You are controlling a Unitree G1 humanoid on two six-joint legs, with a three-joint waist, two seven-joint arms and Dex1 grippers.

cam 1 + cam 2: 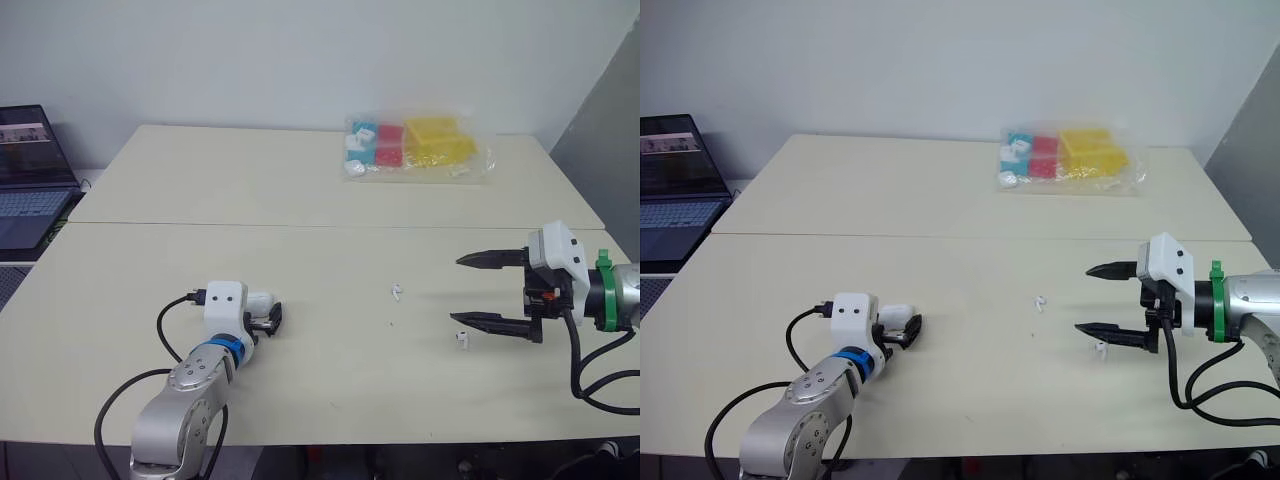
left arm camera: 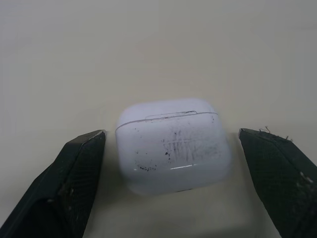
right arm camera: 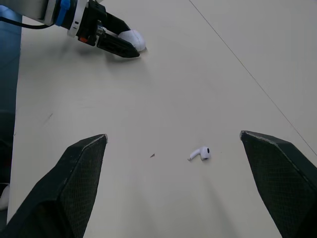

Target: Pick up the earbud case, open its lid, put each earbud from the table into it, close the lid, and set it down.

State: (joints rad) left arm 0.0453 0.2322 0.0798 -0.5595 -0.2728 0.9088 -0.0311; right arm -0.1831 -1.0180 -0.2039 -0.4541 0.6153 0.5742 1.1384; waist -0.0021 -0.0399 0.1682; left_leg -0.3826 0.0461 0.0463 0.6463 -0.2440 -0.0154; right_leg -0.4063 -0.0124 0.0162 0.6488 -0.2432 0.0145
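Note:
The white earbud case (image 2: 173,148) lies on the table with its lid shut, at the front left. My left gripper (image 1: 268,318) is open around it, a finger (image 2: 74,173) on each side with a small gap to the case. One white earbud (image 1: 397,292) lies mid-table, also seen as earbud (image 3: 200,153) ahead of my right gripper (image 1: 460,290). That gripper is open, hovers at the right and holds nothing. A second earbud (image 1: 461,339) lies just under its nearer finger.
A clear bag of coloured blocks (image 1: 415,147) lies at the back of the far table. A laptop (image 1: 30,175) stands off the table's left side. A seam (image 1: 300,225) joins the two tabletops. The front edge runs beneath the left arm and in front of the right arm.

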